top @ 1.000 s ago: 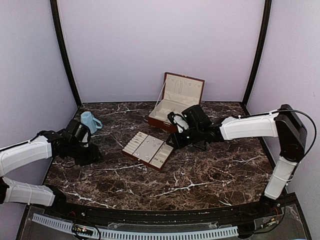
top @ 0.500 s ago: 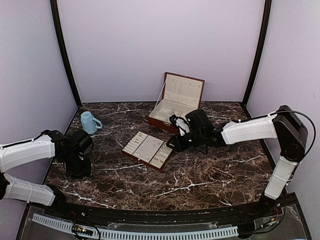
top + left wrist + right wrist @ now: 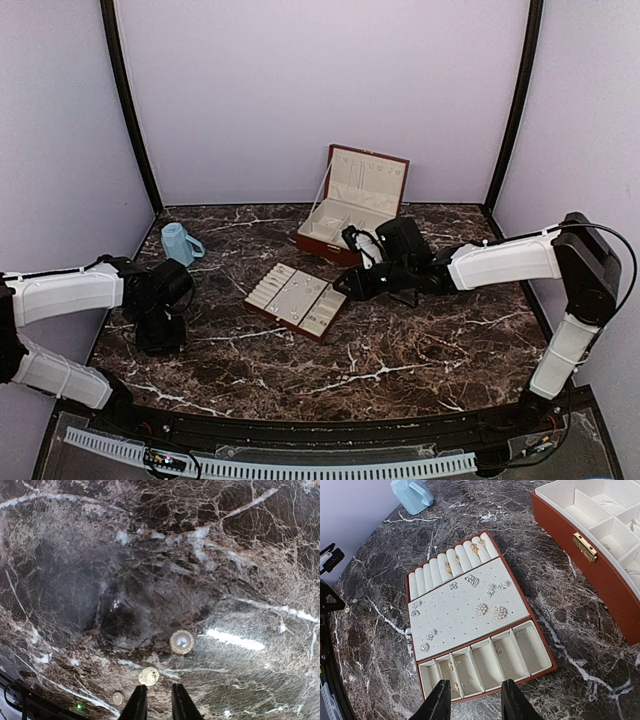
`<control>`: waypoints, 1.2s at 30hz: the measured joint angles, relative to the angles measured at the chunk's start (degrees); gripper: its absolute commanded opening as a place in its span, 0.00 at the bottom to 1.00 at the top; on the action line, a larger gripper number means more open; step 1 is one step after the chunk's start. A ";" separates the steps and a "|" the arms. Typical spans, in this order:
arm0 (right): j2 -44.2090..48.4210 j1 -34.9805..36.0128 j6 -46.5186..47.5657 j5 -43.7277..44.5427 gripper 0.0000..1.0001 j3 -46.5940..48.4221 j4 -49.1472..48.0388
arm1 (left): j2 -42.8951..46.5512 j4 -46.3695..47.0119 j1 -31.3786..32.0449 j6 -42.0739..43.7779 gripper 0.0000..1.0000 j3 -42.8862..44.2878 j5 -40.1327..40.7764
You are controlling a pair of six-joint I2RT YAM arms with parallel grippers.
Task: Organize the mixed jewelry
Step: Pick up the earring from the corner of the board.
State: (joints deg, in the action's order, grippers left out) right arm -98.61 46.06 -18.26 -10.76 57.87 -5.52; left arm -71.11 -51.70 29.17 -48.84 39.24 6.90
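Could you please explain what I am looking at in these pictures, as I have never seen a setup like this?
Two robot arms are bolted to a marble table. The wide picture looks down from above and behind them. The other two come from a camera on each wrist. On the table lie a tray with some jewelry, an open box, a blue cup and loose pieces. The left gripper hangs over those pieces, the right gripper by the tray. Both have jaws apart and hold nothing.
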 measured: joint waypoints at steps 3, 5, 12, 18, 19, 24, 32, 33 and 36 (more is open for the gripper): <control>0.00 0.00 -0.09 -0.15 0.36 -0.15 -0.11 | -0.35 0.66 0.00 0.17 0.17 0.00 -0.02; 0.00 0.00 -0.11 -0.20 0.36 -0.15 -0.20 | -0.52 0.90 0.00 0.20 0.17 -0.02 -0.04; 0.00 0.00 -0.28 -0.72 0.36 -0.15 -0.52 | -1.62 1.99 0.00 0.20 0.17 -0.07 0.00; 0.00 0.00 -0.39 -1.01 0.36 -0.17 -0.55 | -3.08 2.21 0.00 0.15 0.16 -0.07 0.04; 0.00 0.00 -0.46 -1.01 0.36 -0.20 -0.55 | -3.37 2.19 0.00 0.15 0.16 -0.07 0.07; 0.00 0.00 -0.48 -1.03 0.36 -0.76 -0.70 | -3.91 2.14 0.00 0.11 0.16 -0.07 0.26; 0.00 0.00 -0.48 -1.03 0.37 -0.90 -0.72 | -4.13 1.66 0.00 -0.83 0.10 -0.07 0.55; 0.00 0.00 -0.50 -1.03 0.37 -0.90 -0.72 | -4.28 1.60 0.00 -0.94 0.10 -0.07 0.61; 0.00 0.00 -0.48 -1.03 0.37 -0.90 -0.72 | -4.87 1.29 0.04 -1.07 0.08 -0.07 0.68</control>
State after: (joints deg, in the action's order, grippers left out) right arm -98.61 46.06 -18.74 -11.79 56.97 -6.24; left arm -75.99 -50.41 29.21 -49.91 39.18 7.57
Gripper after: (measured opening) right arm 0.366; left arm 0.097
